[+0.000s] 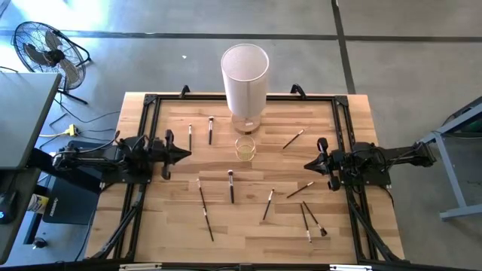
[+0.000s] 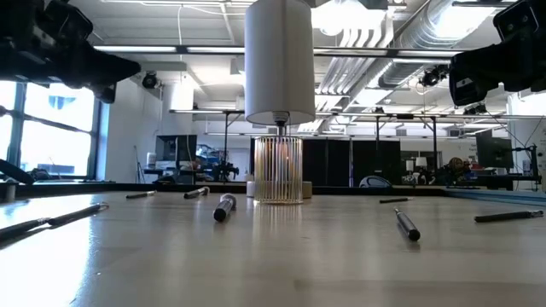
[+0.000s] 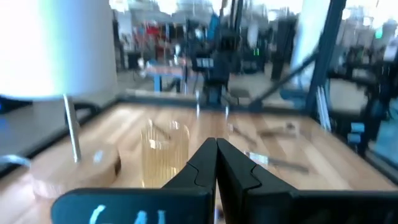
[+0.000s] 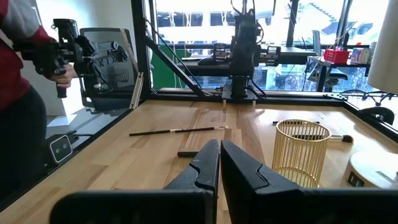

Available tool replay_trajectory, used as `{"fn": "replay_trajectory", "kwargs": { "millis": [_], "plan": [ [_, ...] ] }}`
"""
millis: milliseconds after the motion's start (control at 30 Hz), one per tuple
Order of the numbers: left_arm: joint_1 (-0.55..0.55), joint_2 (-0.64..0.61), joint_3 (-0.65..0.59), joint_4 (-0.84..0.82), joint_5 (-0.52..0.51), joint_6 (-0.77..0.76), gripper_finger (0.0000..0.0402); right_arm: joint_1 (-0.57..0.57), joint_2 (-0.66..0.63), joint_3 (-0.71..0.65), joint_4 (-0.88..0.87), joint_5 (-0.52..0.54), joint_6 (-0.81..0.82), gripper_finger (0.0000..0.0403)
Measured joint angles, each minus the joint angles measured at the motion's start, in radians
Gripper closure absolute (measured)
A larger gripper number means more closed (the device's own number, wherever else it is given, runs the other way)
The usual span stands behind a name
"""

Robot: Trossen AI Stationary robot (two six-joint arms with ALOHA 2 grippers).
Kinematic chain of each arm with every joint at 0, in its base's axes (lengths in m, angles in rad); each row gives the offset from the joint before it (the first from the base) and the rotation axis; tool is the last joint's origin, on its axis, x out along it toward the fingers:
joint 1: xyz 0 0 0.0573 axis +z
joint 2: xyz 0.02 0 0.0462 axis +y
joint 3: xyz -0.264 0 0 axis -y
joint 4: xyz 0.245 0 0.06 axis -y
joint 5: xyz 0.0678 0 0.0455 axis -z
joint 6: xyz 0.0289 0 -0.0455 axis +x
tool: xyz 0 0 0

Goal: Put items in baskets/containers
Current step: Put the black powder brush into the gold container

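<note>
The yellowish wire cup [image 1: 245, 148] stands upright near the table's middle, also in the low view [image 2: 278, 170] and both wrist views [image 3: 164, 152] [image 4: 301, 151]. Several thin brushes lie flat and scattered around it: two far-left of the cup [image 1: 190, 136] [image 1: 211, 129], one far-right [image 1: 293, 139], the others nearer, such as [image 1: 230, 186], [image 1: 205, 209], [image 1: 268, 204], [image 1: 300, 190] and a pair in a narrow V. My left gripper [image 1: 184, 154] hovers shut left of the cup. My right gripper [image 1: 307, 164] hovers shut right of it. Neither holds anything.
A tall white cylinder lamp [image 1: 245, 71] on a round wooden base stands just beyond the cup. A black frame [image 1: 151, 102] runs around the tabletop. A person in red [image 4: 18, 93] stands beyond the table's near side in the right wrist view. A fan [image 1: 45, 49] sits on the floor.
</note>
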Motion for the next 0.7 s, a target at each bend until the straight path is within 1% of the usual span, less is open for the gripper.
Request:
{"fn": "replay_trajectory", "kwargs": {
  "millis": [100,133,233,367,400,533,633,700],
  "plan": [
    [0.000,0.050,0.002,0.139,-0.026,-0.023,0.0401,0.000,0.000,0.000,0.000,0.000,0.000,0.0391],
    [0.000,0.072,0.013,0.158,-0.042,-0.030,0.0401,0.000,0.000,0.000,0.000,0.000,0.000,0.0391],
    [0.000,0.161,0.074,0.150,-0.094,-0.033,0.0401,0.000,0.000,0.000,0.000,0.000,0.000,0.0391],
    [-0.001,0.341,0.189,0.148,-0.137,-0.049,0.0401,0.000,0.000,0.000,0.000,0.000,0.000,0.0391],
    [-0.006,0.396,0.226,0.146,-0.161,-0.061,0.0401,0.000,0.000,0.000,0.000,0.000,0.000,0.0391],
    [-0.060,0.625,0.380,0.133,-0.345,-0.083,0.0401,0.000,0.000,0.000,0.000,0.000,0.000,0.0391],
    [-0.109,0.784,0.501,0.075,-0.476,-0.069,0.0401,0.000,0.000,0.000,0.000,0.000,0.000,0.0391],
    [-0.146,0.883,0.590,0.031,-0.548,-0.098,0.0401,0.000,0.000,0.000,0.000,0.000,0.000,0.0391]
  ]
}}
